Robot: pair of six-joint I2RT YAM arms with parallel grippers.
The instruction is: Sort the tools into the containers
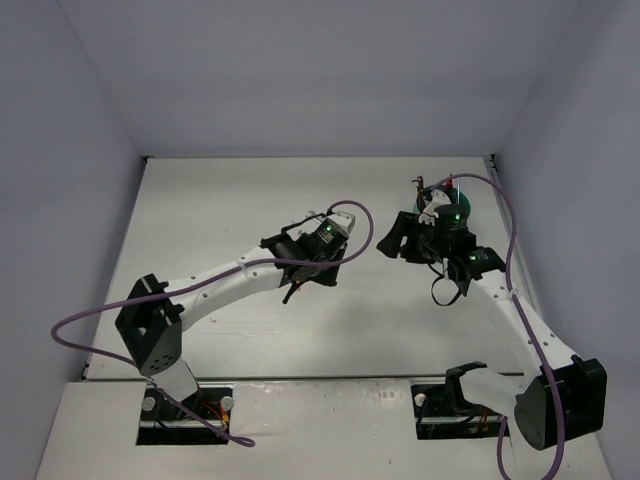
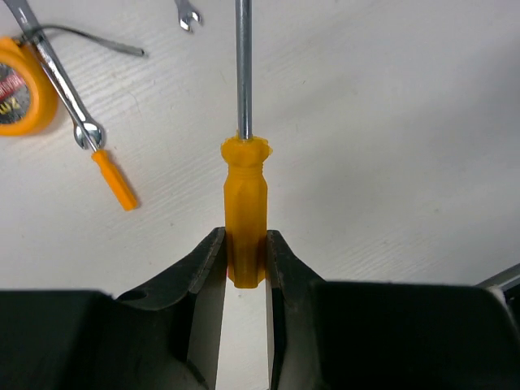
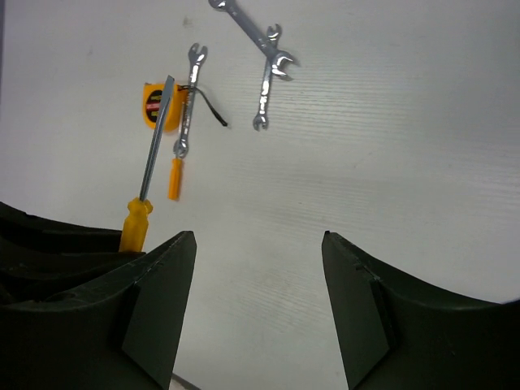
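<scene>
Your left gripper (image 2: pixel 244 264) is clamped on the handle of an orange-handled screwdriver (image 2: pixel 244 191) over mid-table. Just to its right, your right gripper (image 3: pixel 258 276) stands with jaws apart, holding nothing. The tape measure (image 2: pixel 20 93) and silver wrenches (image 3: pixel 268 89) lie on the table. The teal cup (image 1: pixel 458 214) sits at the far right.

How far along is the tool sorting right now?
Done: a few tools appear to stand in the teal cup. In hand: the left hand grips an orange-handled screwdriver; the right hand is open, empty. Left on the table: tape measure, three wrenches, small orange screwdriver.
</scene>
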